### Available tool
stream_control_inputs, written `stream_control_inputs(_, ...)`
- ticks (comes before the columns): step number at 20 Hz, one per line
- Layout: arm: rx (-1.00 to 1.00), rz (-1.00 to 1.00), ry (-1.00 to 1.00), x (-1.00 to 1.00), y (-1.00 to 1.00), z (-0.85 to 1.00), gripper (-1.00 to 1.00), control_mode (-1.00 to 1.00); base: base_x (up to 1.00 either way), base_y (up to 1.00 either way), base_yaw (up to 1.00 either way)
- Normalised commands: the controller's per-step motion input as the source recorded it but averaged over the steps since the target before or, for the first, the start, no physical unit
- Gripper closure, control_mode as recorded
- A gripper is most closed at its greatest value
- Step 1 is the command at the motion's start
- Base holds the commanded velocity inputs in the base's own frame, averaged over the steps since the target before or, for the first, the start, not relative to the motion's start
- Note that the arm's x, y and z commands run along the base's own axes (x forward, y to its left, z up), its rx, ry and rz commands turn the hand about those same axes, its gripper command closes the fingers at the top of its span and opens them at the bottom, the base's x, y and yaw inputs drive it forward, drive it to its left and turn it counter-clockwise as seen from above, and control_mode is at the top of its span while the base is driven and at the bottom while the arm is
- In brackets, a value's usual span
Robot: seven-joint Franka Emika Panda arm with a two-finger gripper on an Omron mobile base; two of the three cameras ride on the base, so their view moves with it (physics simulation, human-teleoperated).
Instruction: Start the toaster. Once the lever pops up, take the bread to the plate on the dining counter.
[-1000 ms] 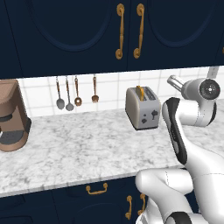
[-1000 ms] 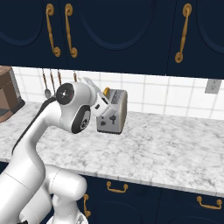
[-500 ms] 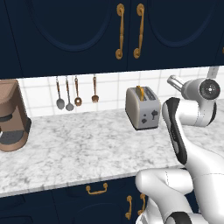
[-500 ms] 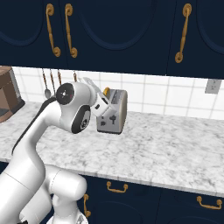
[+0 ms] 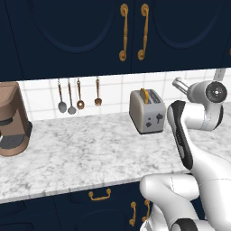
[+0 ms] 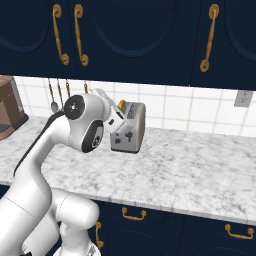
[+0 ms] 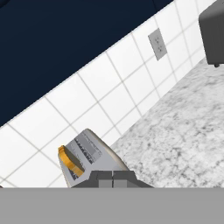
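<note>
Gripper (image 7: 113,176) closed, fingertips pressed together, holding nothing. Toaster (image 7: 89,161) directly ahead of fingertips in hand view, close, top face with slots toward camera. Bread (image 7: 70,162) stands in toaster slot, golden crust poking up, just beyond fingertips and off to one side. In left base view, toaster (image 5: 146,111) sits on marble worktop (image 5: 81,153) against tiled wall, bread (image 5: 144,94) upright in slot. Contact between fingertips and toaster cannot be told.
</note>
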Motion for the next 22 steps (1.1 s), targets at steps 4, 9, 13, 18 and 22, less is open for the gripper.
stream_control_inputs(4, 0.00, 0.00, 0.00, 0.00, 0.00, 0.00, 1.00, -1.00, 0.00, 0.00, 0.00)
stream_control_inputs(9, 0.00, 0.00, 0.00, 0.00, 0.00, 0.00, 1.00, -1.00, 0.00, 0.00, 0.00)
stream_control_inputs(13, 0.00, 0.00, 0.00, 0.00, 0.00, 0.00, 1.00, -1.00, 0.00, 0.00, 0.00)
stream_control_inputs(18, 0.00, 0.00, 0.00, 0.00, 0.00, 0.00, 1.00, -1.00, 0.00, 0.00, 0.00)
stream_control_inputs(22, 0.00, 0.00, 0.00, 0.00, 0.00, 0.00, 1.00, -1.00, 0.00, 0.00, 0.00)
